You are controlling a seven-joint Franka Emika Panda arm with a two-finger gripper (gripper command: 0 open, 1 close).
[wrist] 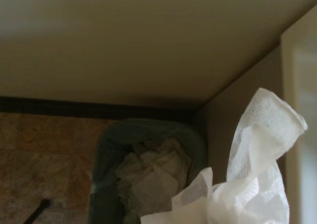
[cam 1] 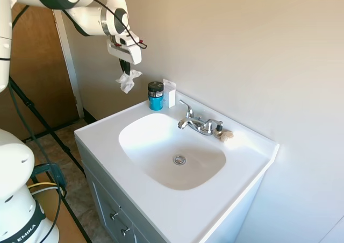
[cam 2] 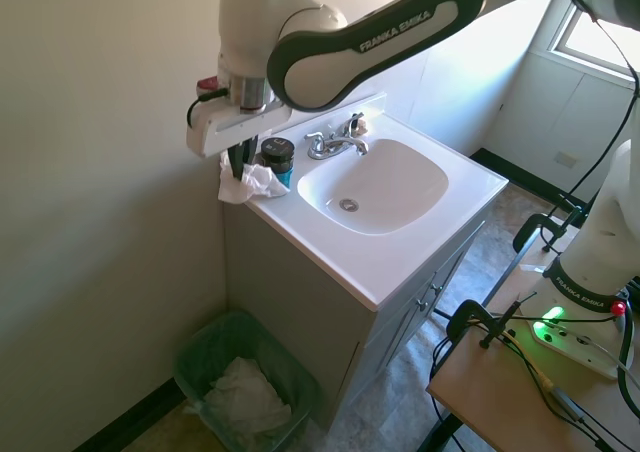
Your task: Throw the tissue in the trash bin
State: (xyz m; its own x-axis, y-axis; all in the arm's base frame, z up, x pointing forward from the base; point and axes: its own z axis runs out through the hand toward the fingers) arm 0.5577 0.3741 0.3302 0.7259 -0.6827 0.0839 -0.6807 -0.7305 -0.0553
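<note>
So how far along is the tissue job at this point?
Pickup looks done: the crumpled white paper tissue hangs from the gripper, fingers shut on it, lifted off the white vanity top. In hand: carrying it out past the vanity's edge. Left: release over the green-lined trash bin on the floor below, already holding paper.

We see the tissue [cam 1: 128, 81] as thin, wrinkled white paper, the sink [cam 1: 161, 126] as smooth glossy white, the faucet [cam 1: 194, 122] as shiny metal, the trash bin [cam 2: 205, 349] as translucent green plastic
</note>
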